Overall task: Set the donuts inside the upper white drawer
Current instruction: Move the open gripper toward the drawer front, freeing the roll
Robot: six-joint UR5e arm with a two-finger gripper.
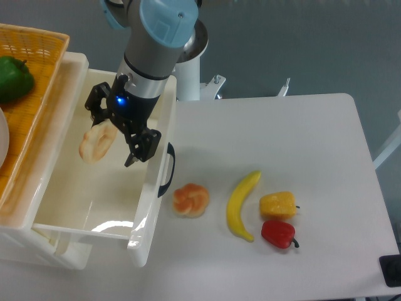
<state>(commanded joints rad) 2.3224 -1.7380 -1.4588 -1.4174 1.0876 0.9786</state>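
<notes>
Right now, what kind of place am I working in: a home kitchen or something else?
Probably a robot test bench, not a kitchen. A bare white table holds toy food, a banana and peppers, beside a white plastic drawer and an orange basket, with the arm on a metal post.
</notes>
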